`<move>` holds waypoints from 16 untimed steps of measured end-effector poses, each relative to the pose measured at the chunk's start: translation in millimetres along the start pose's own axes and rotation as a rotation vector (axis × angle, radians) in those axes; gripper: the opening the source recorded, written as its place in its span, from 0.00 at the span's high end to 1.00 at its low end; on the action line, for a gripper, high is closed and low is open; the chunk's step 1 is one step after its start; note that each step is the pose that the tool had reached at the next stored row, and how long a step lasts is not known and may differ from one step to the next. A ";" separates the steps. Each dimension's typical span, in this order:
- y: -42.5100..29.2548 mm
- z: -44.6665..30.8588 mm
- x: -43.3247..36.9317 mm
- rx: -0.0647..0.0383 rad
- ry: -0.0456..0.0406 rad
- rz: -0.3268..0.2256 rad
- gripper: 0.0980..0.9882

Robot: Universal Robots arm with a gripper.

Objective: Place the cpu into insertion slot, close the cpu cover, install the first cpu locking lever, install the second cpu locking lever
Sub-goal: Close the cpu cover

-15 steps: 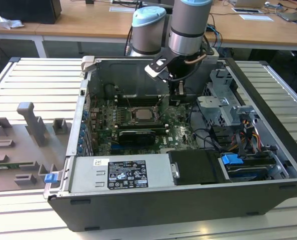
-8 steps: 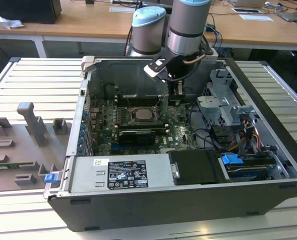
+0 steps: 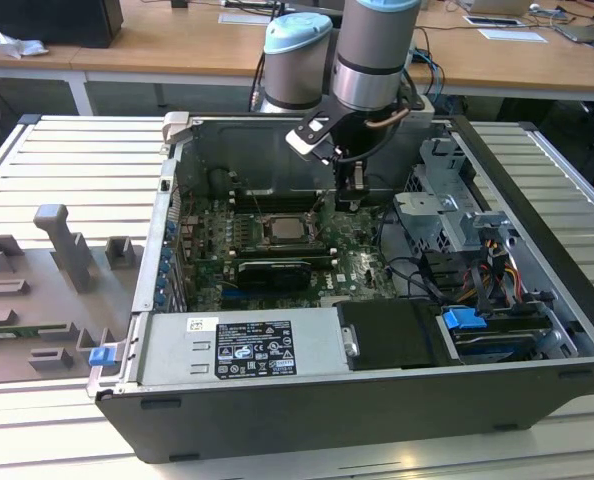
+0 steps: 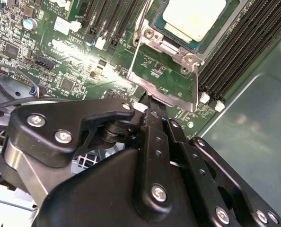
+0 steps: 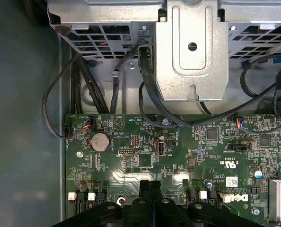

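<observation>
The cpu (image 3: 280, 230) lies flat in the socket in the middle of the motherboard, its pale metal top (image 4: 193, 16) uncovered. The cpu cover (image 4: 165, 97), a silvery frame with a window, stands swung open off the socket on the side toward my gripper; green board shows through its window. My gripper (image 3: 349, 203) hangs just above the board on the exterior view's right of the socket. Its black fingers (image 5: 145, 188) are pressed together with nothing between them. The tips (image 4: 147, 101) are at the cover's free edge. A thin lever rod (image 4: 139, 28) runs along the socket's side.
Black memory slots (image 4: 244, 42) flank the socket. A black card (image 3: 274, 270) stands in front of it, a grey power supply (image 3: 247, 345) nearer still. A metal drive cage (image 3: 447, 215) with black cables (image 5: 83, 90) sits to the exterior view's right. Grey fixtures (image 3: 67, 250) lie outside the case.
</observation>
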State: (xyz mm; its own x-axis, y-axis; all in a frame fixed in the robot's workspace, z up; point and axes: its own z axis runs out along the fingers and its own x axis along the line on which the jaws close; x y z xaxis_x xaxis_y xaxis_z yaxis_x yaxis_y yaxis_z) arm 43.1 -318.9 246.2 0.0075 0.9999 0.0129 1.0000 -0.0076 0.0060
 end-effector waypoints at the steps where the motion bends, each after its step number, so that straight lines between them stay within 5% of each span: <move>1: -0.5 0.0 0.0 0.000 0.0000 0.000 0.99; 16: -9.0 0.1 -0.1 0.000 0.0001 0.000 0.99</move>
State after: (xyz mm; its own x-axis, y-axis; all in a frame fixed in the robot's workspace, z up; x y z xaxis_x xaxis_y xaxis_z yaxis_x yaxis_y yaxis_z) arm 34.1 -318.9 246.0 0.0075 0.9999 0.0130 1.0000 -0.0076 0.0061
